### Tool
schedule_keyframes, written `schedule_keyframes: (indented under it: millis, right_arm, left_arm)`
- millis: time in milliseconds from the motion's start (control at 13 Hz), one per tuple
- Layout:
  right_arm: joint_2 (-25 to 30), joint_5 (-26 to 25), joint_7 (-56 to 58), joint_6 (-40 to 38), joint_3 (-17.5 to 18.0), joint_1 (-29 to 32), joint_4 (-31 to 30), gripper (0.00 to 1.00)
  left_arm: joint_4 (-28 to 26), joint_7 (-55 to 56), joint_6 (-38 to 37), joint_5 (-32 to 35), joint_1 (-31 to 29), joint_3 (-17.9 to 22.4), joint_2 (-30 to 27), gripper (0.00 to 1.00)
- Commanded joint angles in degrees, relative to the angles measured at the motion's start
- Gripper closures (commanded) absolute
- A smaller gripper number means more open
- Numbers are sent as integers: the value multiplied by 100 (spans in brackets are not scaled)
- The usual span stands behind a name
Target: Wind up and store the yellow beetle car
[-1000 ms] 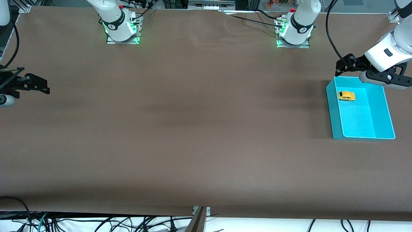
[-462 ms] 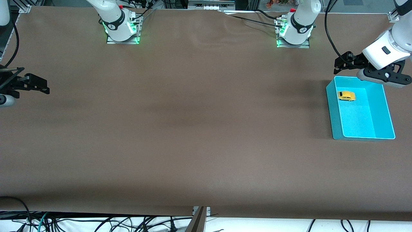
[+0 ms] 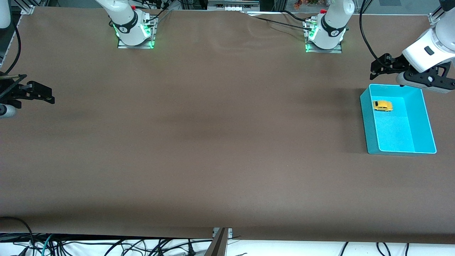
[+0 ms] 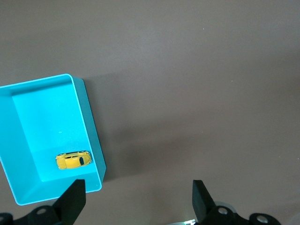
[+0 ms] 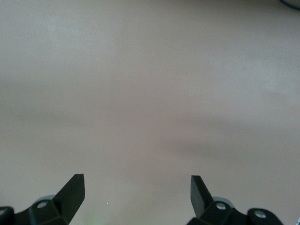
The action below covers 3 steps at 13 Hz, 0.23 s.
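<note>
**Both pincers spread and empty, car lying in the bin**

The left pincer [image 3: 382, 65] hangs in the air over the brown table [image 3: 213, 142], just off the corner of the cyan bin [image 3: 369, 124] that faces the arm bases. Its two dark fingers [image 4: 72, 199] stand wide apart with nothing between them; in the left wrist view the bare table shows through the gap, with the bin off to one side of it.

The yellow beetle car [image 3: 382, 105] sits inside the cyan bin, on the bin's floor, in the part of the bin farther from the front camera and close against the wall that faces the right arm's end of the table. It rests on its wheels, its length running across the bin's short way. The left wrist view shows the same: the car [image 4: 73, 160] lies beside the long wall of the bin [image 4: 91, 136], near one corner, with the other parts of the bin's floor bare.

The right pincer [image 3: 35, 93] waits well apart from the bin, at the right arm's end of the table, over bare table. Its fingers [image 5: 70, 192] are also spread wide and hold nothing.
</note>
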<state>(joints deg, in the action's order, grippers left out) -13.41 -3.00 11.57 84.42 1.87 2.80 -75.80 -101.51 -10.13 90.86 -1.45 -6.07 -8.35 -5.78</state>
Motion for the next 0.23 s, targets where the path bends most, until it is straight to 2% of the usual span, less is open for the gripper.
schedule_keyframes:
  millis: [0,154]
  right_arm:
    - [57,-78,-58,-13,-11,-16,-40,0]
    - [57,-78,-58,-4,-11,-16,-40,0]
  left_arm:
    - [88,73,-130,-101,-26,0,-28,0]
    - [105,64,-130,-92,-26,9,-20,0]
